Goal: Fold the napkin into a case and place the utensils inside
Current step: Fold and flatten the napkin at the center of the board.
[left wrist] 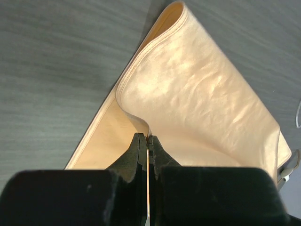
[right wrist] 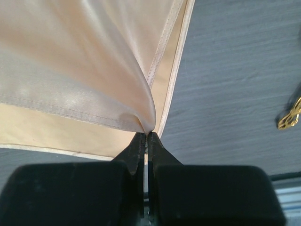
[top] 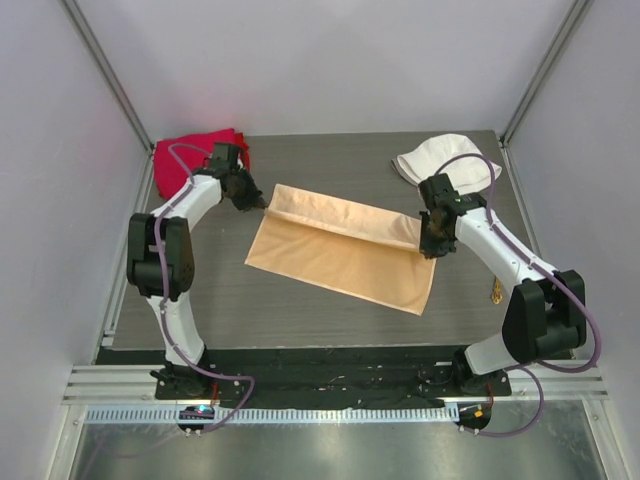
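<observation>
The peach-tan satin napkin (top: 340, 262) lies across the middle of the dark table, its far strip raised and turned toward the front. My left gripper (top: 263, 204) is shut on the napkin's far left corner; in the left wrist view the cloth (left wrist: 197, 94) rises in a fold from the pinched tips (left wrist: 148, 137). My right gripper (top: 429, 248) is shut on the far right corner, and in the right wrist view the hemmed edge (right wrist: 70, 61) curls up out of the tips (right wrist: 146, 133). No case has been formed. The utensils are partly in view.
A thick red cloth (top: 195, 152) is bunched at the back left corner. A white bucket hat (top: 445, 158) sits at the back right. The gold-coloured utensils lie by the right arm, also seen in the right wrist view (right wrist: 289, 115). Walls enclose the table.
</observation>
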